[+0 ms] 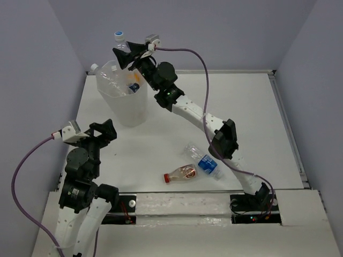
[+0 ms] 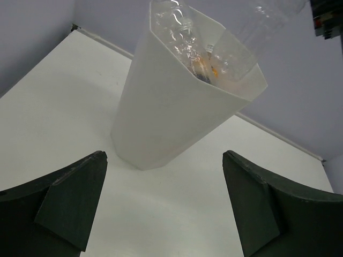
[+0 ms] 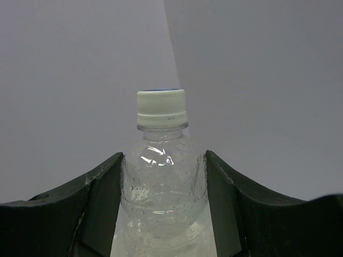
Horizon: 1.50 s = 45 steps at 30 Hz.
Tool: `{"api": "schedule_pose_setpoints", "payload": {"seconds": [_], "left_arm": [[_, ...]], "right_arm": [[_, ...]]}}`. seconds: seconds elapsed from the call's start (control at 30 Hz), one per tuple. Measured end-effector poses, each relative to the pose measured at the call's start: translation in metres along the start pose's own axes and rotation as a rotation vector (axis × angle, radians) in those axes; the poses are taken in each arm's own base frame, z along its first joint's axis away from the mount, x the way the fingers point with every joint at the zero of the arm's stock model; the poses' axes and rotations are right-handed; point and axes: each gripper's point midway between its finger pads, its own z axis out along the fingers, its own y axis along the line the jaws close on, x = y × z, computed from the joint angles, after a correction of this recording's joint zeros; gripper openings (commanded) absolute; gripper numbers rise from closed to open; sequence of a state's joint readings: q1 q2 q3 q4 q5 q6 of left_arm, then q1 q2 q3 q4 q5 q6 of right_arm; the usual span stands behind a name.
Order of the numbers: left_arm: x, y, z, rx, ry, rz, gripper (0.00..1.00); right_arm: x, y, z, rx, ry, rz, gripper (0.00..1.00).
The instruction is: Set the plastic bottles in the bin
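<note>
Table, white and flat, with both arm bases at its near edge. At its far left you have the tall white translucent faceted plastic bin, upright. It holds several clear crinkled bottles, and one white cap pokes over its left rim. Your right gripper is above the bin's far rim. Its jaws are pinched on the shoulder of a clear plastic bottle with a white cap, cap pointing away from the wrist. Your left gripper hangs near the bin, facing its side, jaws spread wide. Two bottles lie on the table by the right arm: a clear blue-labelled bottle and, just beside it, a red-capped bottle with reddish label.
</note>
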<state>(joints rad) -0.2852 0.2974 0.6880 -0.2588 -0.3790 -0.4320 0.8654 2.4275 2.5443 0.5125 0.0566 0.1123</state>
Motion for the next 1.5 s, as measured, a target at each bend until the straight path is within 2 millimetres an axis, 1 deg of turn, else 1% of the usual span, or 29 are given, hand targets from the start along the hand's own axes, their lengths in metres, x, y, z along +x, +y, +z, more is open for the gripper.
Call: {"api": "schedule_pose_setpoints", "payload": {"seconds": [0.07,0.1,0.13,0.2,0.23,0.27,0.3,0.33,0.4,0.43,0.5,0.53,0.63,0.67,0.8,0.93,1.1,1.2,1.3,1.33,1.4,1.47,1.5], "left_arm": [[0.004,0.003,0.001,-0.012,0.009,0.006,0.99],[0.006,0.004,0.001,-0.016,0.013,0.009,0.99],[0.006,0.005,0.001,-0.02,0.015,0.01,0.99],[0.006,0.005,0.001,-0.02,0.015,0.01,0.99],[0.006,0.005,0.001,-0.02,0.015,0.01,0.99],[0.006,0.005,0.001,-0.021,0.016,0.01,0.99],[0.007,0.005,0.001,-0.021,0.016,0.011,0.99],[0.007,0.005,0.001,-0.021,0.017,0.011,0.99],[0.007,0.005,0.001,-0.021,0.017,0.011,0.99],[0.007,0.005,0.001,-0.021,0.017,0.011,0.99],[0.007,0.005,0.001,-0.021,0.017,0.011,0.99],[0.007,0.005,0.001,-0.021,0.017,0.011,0.99],[0.007,0.005,0.001,-0.021,0.017,0.011,0.99],[0.007,0.005,0.001,-0.021,0.017,0.012,0.99],[0.009,0.004,0.003,-0.018,0.028,0.016,0.99],[0.016,-0.003,0.006,0.016,0.059,0.025,0.99],[0.027,-0.014,0.008,0.067,0.113,0.03,0.99],[0.035,-0.023,0.009,0.109,0.155,0.029,0.99],[0.043,-0.038,0.01,0.172,0.216,0.025,0.99],[0.047,-0.043,0.01,0.193,0.239,0.023,0.99],[0.06,-0.054,0.01,0.25,0.305,0.017,0.99],[0.071,-0.062,0.009,0.287,0.359,0.01,0.99],[0.078,-0.067,0.008,0.318,0.391,0.004,0.99]], "right_arm": [[0.025,-0.002,-0.005,0.001,0.036,0.004,0.25],[0.042,-0.002,-0.01,-0.001,0.061,0.005,0.26],[0.051,-0.003,-0.014,0.001,0.077,0.006,0.29],[0.08,-0.008,-0.025,0.009,0.127,0.01,0.35],[0.095,-0.01,-0.032,0.014,0.156,0.011,0.4],[0.11,-0.012,-0.039,0.019,0.186,0.016,0.48],[0.121,-0.014,-0.044,0.023,0.211,0.019,0.51],[0.126,-0.013,-0.048,0.016,0.212,0.015,0.55],[0.125,-0.013,-0.048,0.018,0.212,0.019,0.6],[0.125,-0.013,-0.049,0.019,0.213,0.02,0.65],[0.126,-0.013,-0.049,0.021,0.214,0.026,0.71],[0.125,-0.014,-0.05,0.025,0.213,0.028,0.8],[0.123,-0.014,-0.051,0.029,0.215,0.032,0.88],[0.123,-0.014,-0.052,0.033,0.218,0.033,0.94],[0.115,-0.014,-0.051,0.037,0.225,0.031,0.97],[0.091,-0.01,-0.047,0.037,0.234,0.026,0.99],[0.032,0.001,-0.042,0.018,0.213,0.026,1.0],[-0.007,0.008,-0.046,0.006,0.199,0.029,0.99],[-0.028,0.009,-0.07,0.011,0.244,0.029,0.9],[-0.035,0.009,-0.083,0.015,0.259,0.028,0.88],[-0.041,0.006,-0.113,0.036,0.31,0.026,0.84],[-0.036,0.0,-0.161,0.066,0.394,0.031,0.8],[-0.031,-0.004,-0.197,0.09,0.459,0.039,0.78]]}}
